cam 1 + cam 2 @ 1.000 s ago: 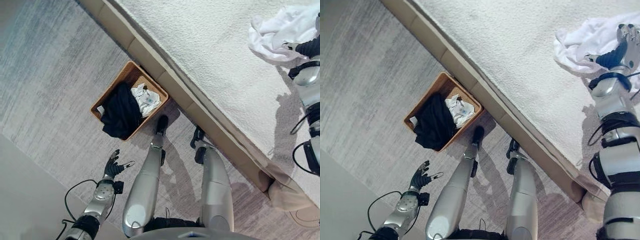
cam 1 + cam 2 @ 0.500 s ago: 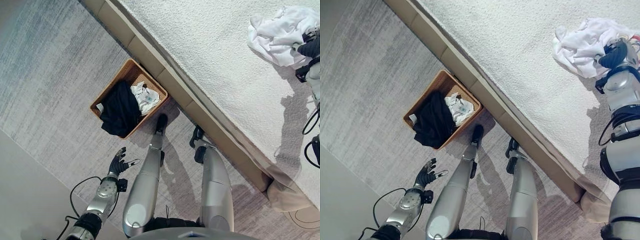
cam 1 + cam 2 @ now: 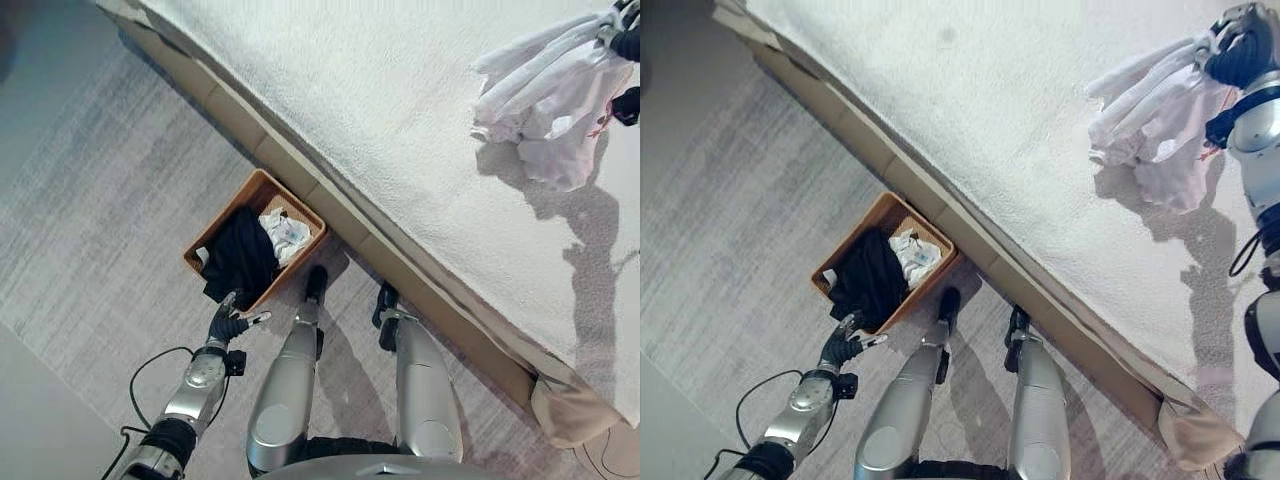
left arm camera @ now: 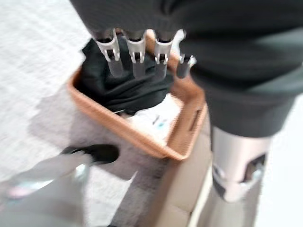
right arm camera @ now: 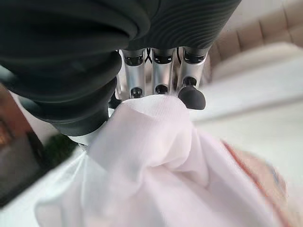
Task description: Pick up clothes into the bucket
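Two garments already down in the square brown wicker basket [image 3: 303,208] on the grey carpet [image 3: 90,200]: a black garment [image 3: 240,262] slumped over the near rim, a small white printed garment [image 3: 284,232] tucked beside it toward the bed. Up at far right, right hand [image 3: 1243,52] clamped round a bunch of the white crumpled shirt [image 3: 545,100], fingers [image 5: 162,71] curled into the cloth in the wrist view. Lifted now! Half a second ago bunched low on the white textured bedspread [image 3: 380,110]; now pulled into long hanging folds, most of the shirt raised off the cover, shadow thrown on the bedspread below and to the right. Cannot tell whether the lowest folds touch the cover.

Over on the other side, left hand [image 3: 226,324] empty, fingers [image 4: 137,59] straight and spread. Before, well short of the basket over open carpet; now right at the basket's near edge, just below the black garment. Whole scene shifted too, with more of the bed in sight than before. Shirt well apart from the basket, across the bed's beige padded side [image 3: 330,215].
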{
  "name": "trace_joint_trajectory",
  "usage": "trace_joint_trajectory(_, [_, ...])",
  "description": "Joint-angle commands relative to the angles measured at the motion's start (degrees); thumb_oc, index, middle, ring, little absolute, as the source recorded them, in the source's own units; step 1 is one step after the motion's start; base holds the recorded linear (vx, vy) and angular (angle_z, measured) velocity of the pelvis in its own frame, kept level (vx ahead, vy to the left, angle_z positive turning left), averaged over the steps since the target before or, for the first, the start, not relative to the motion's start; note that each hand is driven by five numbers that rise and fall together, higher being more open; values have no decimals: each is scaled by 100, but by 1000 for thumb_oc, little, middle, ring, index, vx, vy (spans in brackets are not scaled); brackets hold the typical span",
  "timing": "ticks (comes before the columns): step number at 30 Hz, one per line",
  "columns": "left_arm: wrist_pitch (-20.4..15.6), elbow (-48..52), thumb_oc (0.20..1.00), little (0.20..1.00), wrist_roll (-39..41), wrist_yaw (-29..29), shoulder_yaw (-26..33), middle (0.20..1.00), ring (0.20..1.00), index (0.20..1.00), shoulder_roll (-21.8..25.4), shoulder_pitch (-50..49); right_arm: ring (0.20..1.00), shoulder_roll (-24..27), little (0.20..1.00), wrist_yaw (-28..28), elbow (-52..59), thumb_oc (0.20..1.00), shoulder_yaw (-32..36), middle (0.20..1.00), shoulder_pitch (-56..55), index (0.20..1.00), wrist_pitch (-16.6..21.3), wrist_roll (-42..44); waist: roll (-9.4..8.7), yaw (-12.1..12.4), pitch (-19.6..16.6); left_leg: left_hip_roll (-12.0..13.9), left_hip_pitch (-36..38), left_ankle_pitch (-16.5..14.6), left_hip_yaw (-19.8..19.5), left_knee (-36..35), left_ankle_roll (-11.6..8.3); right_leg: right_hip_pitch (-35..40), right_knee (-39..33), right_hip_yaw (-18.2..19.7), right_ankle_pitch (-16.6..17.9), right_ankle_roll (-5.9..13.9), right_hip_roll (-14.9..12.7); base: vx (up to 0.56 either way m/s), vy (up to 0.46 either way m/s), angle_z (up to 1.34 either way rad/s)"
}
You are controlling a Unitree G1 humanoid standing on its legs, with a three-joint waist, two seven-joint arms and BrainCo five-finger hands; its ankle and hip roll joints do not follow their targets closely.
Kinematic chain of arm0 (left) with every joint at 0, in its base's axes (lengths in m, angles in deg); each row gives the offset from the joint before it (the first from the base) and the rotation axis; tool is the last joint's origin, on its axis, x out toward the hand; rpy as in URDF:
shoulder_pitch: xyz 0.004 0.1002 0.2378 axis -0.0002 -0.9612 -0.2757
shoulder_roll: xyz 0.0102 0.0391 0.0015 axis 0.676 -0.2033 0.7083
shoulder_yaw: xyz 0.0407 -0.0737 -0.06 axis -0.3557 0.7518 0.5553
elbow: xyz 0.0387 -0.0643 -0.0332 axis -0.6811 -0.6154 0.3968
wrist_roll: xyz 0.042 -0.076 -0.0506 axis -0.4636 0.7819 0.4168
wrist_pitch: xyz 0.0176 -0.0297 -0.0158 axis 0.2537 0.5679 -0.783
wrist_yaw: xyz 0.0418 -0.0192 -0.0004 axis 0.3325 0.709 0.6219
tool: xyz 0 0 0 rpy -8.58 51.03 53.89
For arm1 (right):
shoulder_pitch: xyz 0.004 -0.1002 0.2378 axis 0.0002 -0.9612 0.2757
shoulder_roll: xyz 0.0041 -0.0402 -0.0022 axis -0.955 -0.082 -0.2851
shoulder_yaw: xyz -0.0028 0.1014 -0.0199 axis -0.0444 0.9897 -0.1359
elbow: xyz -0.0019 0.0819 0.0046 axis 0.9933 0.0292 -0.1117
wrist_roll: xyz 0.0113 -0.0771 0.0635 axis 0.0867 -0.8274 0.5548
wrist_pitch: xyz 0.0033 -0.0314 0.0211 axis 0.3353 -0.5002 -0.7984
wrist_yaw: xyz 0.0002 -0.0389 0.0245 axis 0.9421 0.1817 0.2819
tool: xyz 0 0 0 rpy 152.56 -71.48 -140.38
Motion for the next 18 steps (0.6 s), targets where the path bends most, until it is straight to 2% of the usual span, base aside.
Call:
trace_joint_trajectory(1, [-114, 248, 1000, 1000, 20, -68, 82, 1000, 1000, 1000, 165, -369, 200, 349, 200, 380, 630, 200, 369, 200, -254, 200, 300, 184, -157, -167, -660, -15, 51, -203, 64, 220, -47, 581, -511, 143, 308, 311, 64, 82, 36, 0])
trace_joint_trajectory(4, [-184, 864, 1000, 1000, 118, -177, 206, 1000, 1000, 1000, 313, -371, 200, 394, 200, 451, 1255, 200, 1008, 200, -809, 200, 409, 199, -221, -242, -996, 7, 441, -278, 93, 97, -34, 1037, -778, 140, 342, 343, 85, 81, 39, -5])
trace_joint_trajectory(5, [-180, 869, 1000, 1000, 118, -177, 202, 1000, 1000, 1000, 325, -371, 200, 396, 200, 451, 1270, 200, 1047, 200, -847, 200, 405, 194, -225, -238, -1006, 8, 429, -247, 87, 80, -32, 1034, -809, 133, 377, 344, 87, 118, 28, -3])
trace_joint_trajectory(7, [-260, 1573, 1000, 1000, 274, -272, 296, 1000, 1000, 1000, 468, -301, 200, 328, 200, 372, 1572, 200, 1298, 200, -1164, 200, 480, 324, -285, -295, -1274, 56, 743, -308, 155, -72, -26, 1341, -1055, 159, 385, 371, 143, 81, 29, -2])
trace_joint_trajectory(8, [-255, 1581, 1000, 1000, 275, -273, 295, 1000, 1000, 1000, 477, -303, 200, 327, 200, 371, 1581, 200, 1324, 200, -1188, 200, 478, 321, -288, -293, -1286, 56, 728, -275, 152, -90, -23, 1334, -1088, 154, 423, 373, 144, 47, 26, -10])
trace_joint_trajectory(14, [-188, 2921, 1000, 1000, 146, -490, 263, 1000, 1000, 1000, 1017, 170, 200, 68, 200, -169, 1953, 200, 1082, 200, -1322, 200, 474, 590, -462, -400, -1874, 154, 1294, -394, 382, -359, -28, 1931, -1660, 274, 547, 451, 279, 84, 14, -22])
trace_joint_trajectory(17, [-92, 3160, 1000, 1000, 26, -579, 88, 1000, 1000, 1000, 1190, 603, 200, -26, 200, -519, 2244, 200, 898, 200, -1427, 200, 413, 775, -531, -475, -2168, 204, 1517, -450, 487, -469, -28, 2161, -1883, 348, 615, 483, 299, 100, 6, -25])
trace_joint_trajectory(18, [-92, 3160, 1000, 1000, 27, -579, 88, 1000, 1000, 1000, 1190, 604, 200, -25, 200, -520, 2244, 200, 899, 200, -1427, 200, 413, 775, -531, -473, -2165, 205, 1522, -450, 488, -471, -28, 2165, -1885, 350, 616, 483, 300, 97, 3, -13])
